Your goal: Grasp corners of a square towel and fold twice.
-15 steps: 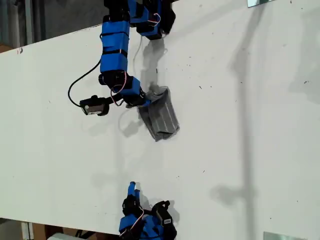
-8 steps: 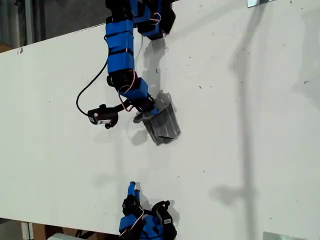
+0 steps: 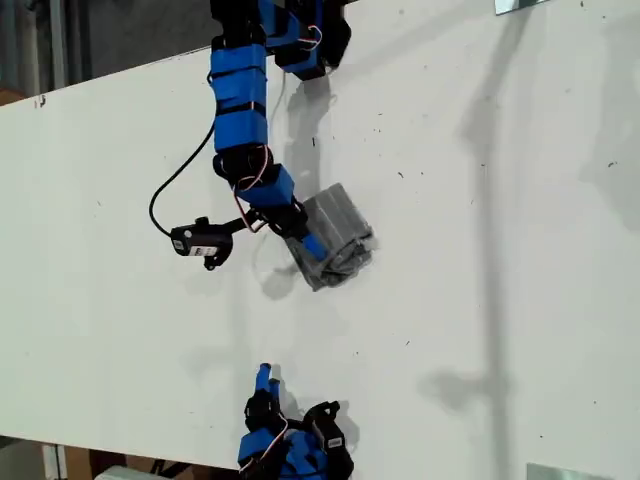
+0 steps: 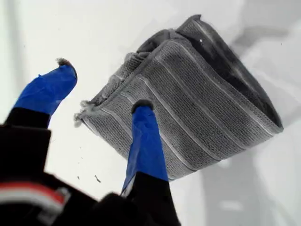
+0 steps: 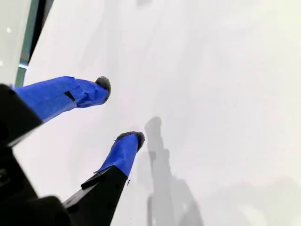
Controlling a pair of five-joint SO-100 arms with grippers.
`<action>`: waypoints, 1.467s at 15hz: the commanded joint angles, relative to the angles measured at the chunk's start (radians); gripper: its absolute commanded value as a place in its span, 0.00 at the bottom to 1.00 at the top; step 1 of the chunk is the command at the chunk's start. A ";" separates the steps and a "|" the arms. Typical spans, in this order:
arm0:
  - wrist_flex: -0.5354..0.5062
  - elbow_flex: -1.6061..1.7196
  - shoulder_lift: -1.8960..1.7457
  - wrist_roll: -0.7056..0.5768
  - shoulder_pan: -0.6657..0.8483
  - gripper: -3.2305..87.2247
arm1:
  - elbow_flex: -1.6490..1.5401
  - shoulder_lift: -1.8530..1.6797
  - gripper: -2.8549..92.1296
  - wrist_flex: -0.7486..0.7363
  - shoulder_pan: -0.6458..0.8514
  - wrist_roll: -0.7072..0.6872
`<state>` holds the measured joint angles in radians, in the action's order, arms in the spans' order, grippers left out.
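Observation:
The grey striped towel (image 3: 338, 236) lies folded into a small thick stack on the white table (image 3: 480, 300), seen close up in the first wrist view as towel (image 4: 207, 99). My first gripper (image 3: 311, 246) is open at the stack's edge. One blue finger (image 4: 145, 136) lies across the top layer, and the other finger (image 4: 47, 89) stands off the cloth beside the stacked corners (image 4: 83, 113). My second gripper (image 3: 265, 378) sits near the exterior view's bottom edge. In its own wrist view this second gripper (image 5: 118, 111) is open over bare table, far from the towel.
A black camera (image 3: 198, 241) on a cable sticks out from the first arm toward the exterior view's left. The first arm's base (image 3: 300, 35) stands at the table's far edge. Bare white table surrounds the towel.
The first arm has swung toward the exterior view's right and lowered onto the towel. The towel, earlier lifted at one edge, now lies flatter and has shifted slightly right. The second arm has not moved.

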<state>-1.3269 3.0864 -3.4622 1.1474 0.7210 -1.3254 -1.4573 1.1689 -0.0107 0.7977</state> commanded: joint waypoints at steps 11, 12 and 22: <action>0.009 0.000 -0.006 -0.002 0.005 0.23 | -1.255 -1.192 0.38 -0.021 -0.071 0.798; 0.009 0.000 -0.006 -0.003 0.005 0.23 | -1.359 -1.411 0.37 0.000 -0.095 0.822; 0.021 0.032 -0.006 0.445 -0.537 0.23 | -1.575 -1.827 0.33 0.232 -0.023 0.873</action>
<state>-1.3254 3.1140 -3.4637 1.5110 0.3267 -2.9161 -3.2827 1.3959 -0.1012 1.6997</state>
